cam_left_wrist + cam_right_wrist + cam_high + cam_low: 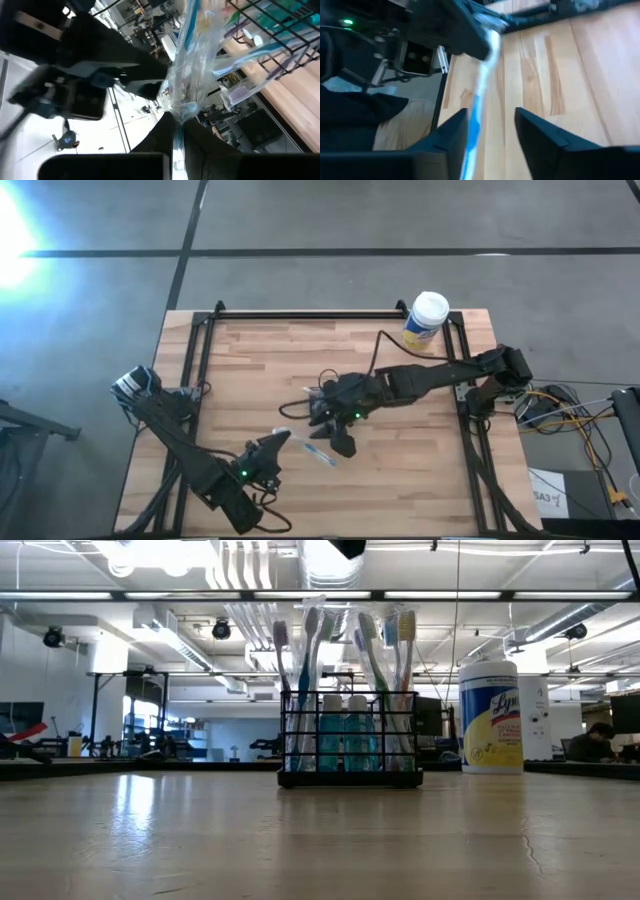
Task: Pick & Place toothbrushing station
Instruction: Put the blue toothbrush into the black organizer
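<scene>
The toothbrushing station (350, 745), a black wire rack holding several toothbrushes, stands on its base mid-table. In the high view (322, 392) my right arm partly covers it. My left gripper (278, 442) is in front of it, shut on a clear-wrapped blue-and-white toothbrush (320, 453). My right gripper (342, 442) is open at the toothbrush's other end. In the right wrist view the toothbrush (479, 100) runs between the open fingers, close along one of them. My left gripper (175, 127) pinches the clear wrapper's end (177, 111) between its two fingers. The wrapped toothbrush sticks out beyond the fingers to the right, clear of the table. My right gripper (492, 125): I cannot tell whether the nearer finger (451, 131) touches the toothbrush.
A yellow wipes canister with a white cap (427, 320) stands at the table's far right corner and also shows in the low view (490, 715). Black frame rails (300, 315) run along the far edge and both sides. Bare wood lies at the near right.
</scene>
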`<state>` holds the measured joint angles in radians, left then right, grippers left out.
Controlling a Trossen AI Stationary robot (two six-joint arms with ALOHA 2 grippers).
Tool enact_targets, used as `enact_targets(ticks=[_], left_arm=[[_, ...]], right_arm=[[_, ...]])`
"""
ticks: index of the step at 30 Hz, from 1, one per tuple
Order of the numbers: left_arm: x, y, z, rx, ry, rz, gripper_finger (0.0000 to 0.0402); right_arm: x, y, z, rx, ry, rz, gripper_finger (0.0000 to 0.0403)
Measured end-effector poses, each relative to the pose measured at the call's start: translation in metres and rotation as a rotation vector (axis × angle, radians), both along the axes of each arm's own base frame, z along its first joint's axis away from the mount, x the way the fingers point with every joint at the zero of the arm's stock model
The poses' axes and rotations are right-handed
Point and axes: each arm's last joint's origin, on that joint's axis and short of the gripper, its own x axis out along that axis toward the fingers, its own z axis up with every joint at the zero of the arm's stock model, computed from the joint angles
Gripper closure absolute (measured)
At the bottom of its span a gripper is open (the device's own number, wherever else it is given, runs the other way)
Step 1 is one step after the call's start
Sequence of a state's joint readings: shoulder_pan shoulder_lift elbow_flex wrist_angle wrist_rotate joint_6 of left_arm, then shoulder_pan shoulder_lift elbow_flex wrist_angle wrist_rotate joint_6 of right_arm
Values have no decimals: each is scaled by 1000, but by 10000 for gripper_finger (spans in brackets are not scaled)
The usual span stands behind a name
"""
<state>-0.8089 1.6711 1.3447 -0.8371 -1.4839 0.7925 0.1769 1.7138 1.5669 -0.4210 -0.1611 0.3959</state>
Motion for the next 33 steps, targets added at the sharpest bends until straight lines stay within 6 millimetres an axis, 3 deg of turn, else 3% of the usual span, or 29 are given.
enact_targets(ticks=[6, 13, 25, 33], left_arm=[[2, -1, 8, -16, -24, 6, 383], [9, 7, 10, -19, -26, 35, 383], [17, 17, 10, -21, -22, 74, 383], [18, 18, 10, -21, -21, 76, 383]], right_arm=[[1, -12, -2, 73, 45, -22, 179], [2, -9, -5, 116, 61, 49, 167], [10, -7, -15, 114, 79, 68, 199], [14, -7, -21, 93, 85, 80, 299]])
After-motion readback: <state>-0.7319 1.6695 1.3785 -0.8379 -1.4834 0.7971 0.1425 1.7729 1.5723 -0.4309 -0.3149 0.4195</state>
